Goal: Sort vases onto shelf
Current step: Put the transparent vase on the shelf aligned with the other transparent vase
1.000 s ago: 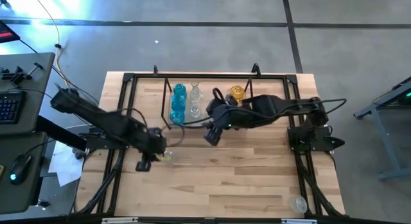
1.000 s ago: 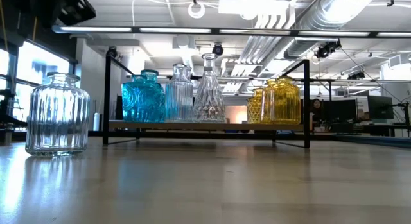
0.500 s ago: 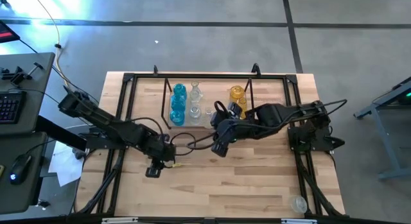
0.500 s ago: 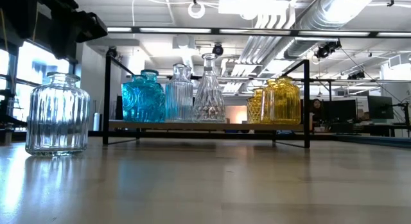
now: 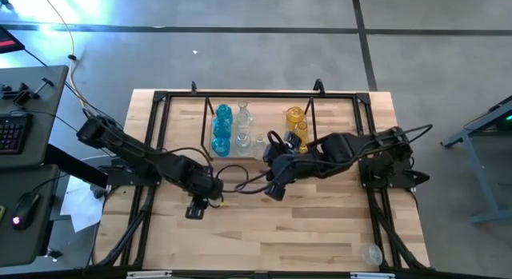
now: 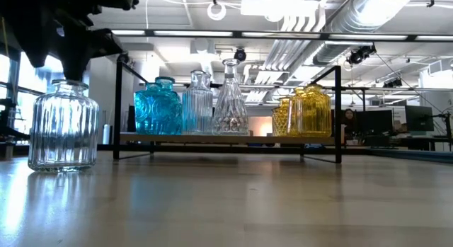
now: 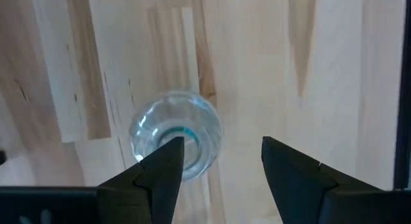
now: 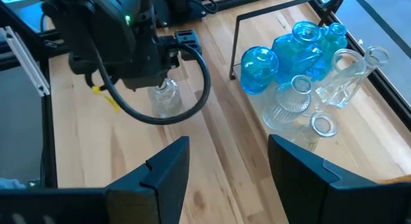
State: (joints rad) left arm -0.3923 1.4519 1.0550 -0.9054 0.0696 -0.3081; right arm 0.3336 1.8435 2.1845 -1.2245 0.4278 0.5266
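Wooden table [image 5: 320, 231]: shelf [image 6: 226, 139] holds eight or nine vases; left hand [image 7: 218, 166] gapes over one clear vase [image 7: 174, 134].

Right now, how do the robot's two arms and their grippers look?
Both arms are black and jointed, with black cables looping beside them. The left gripper and the right gripper each have two flat, dark, wedge-shaped fingers. Seen from the right wrist, the left arm's wrist block shows a small green light and a yellow tag.

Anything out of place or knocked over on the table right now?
Nothing is tipped or spilled. One clear vase stands alone at the table's near right corner, far from the shelf. Another clear ribbed vase stands upright off the shelf under the left tool, which is open.
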